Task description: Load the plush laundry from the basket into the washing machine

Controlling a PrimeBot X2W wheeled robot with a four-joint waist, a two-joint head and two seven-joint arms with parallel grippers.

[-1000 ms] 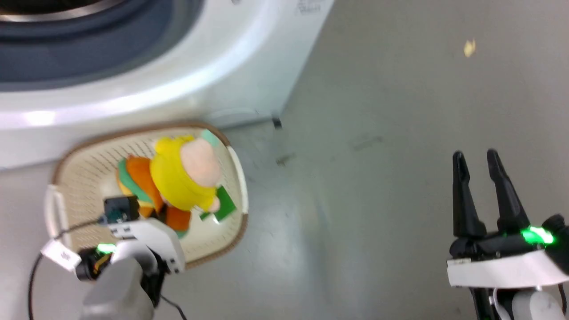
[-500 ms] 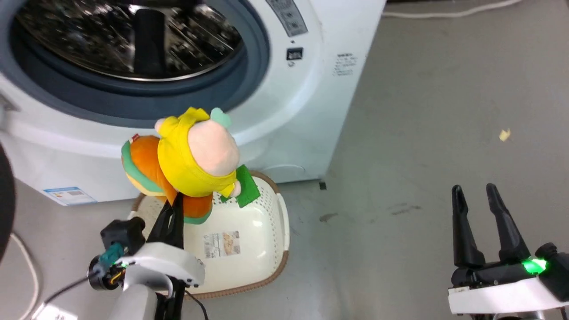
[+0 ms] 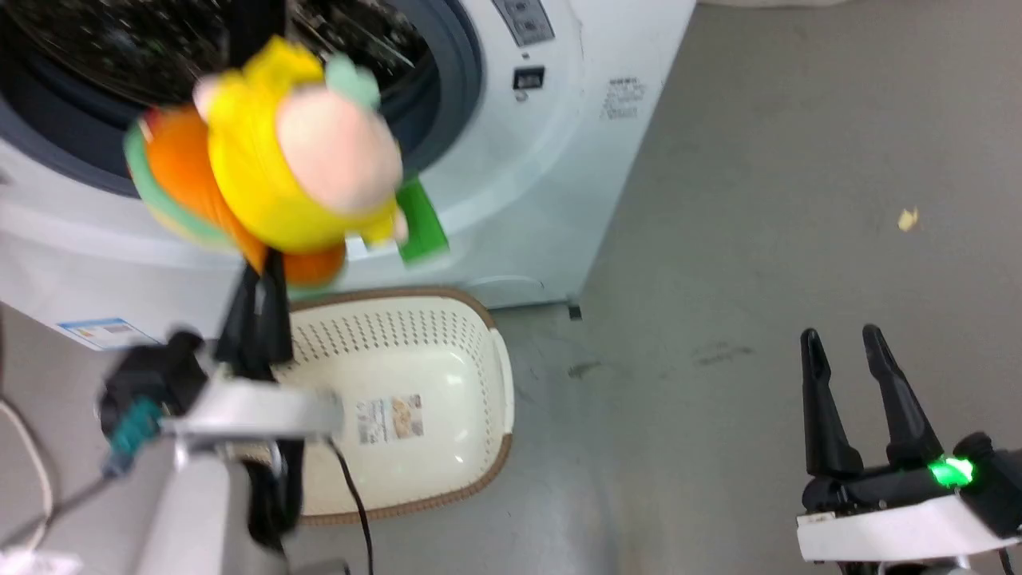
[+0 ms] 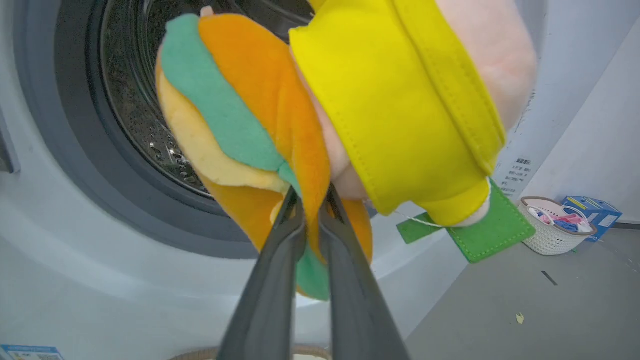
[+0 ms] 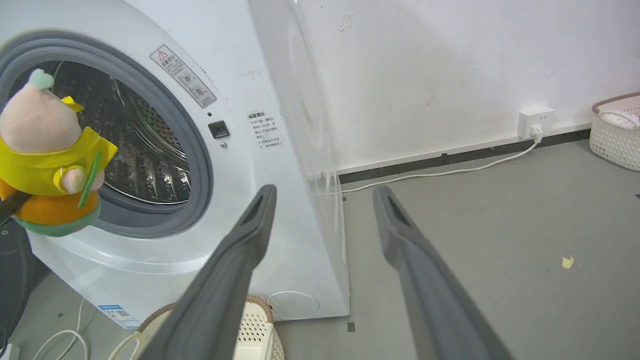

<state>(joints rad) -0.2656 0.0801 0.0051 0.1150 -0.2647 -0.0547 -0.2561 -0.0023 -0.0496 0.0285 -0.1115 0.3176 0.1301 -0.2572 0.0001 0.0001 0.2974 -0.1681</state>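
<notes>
Left gripper (image 4: 310, 200) clamped on orange plush (image 4: 260, 90), yellow plush (image 4: 400, 100) against it, held before washer (image 3: 559, 120), 12 o'clock of basket (image 3: 447, 351). Right gripper (image 3: 842, 343), 4 o'clock, fingers apart.

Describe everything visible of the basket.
The basket is a cream plastic tub with perforated walls, a brown woven-look rim, a white side handle and a label sticker on its bottom. It sits upright on the grey floor close before the washer; its visible inside is empty, and the left arm covers its left part.

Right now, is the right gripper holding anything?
No, the right gripper is open, with only grey floor showing between its fingers.
</notes>
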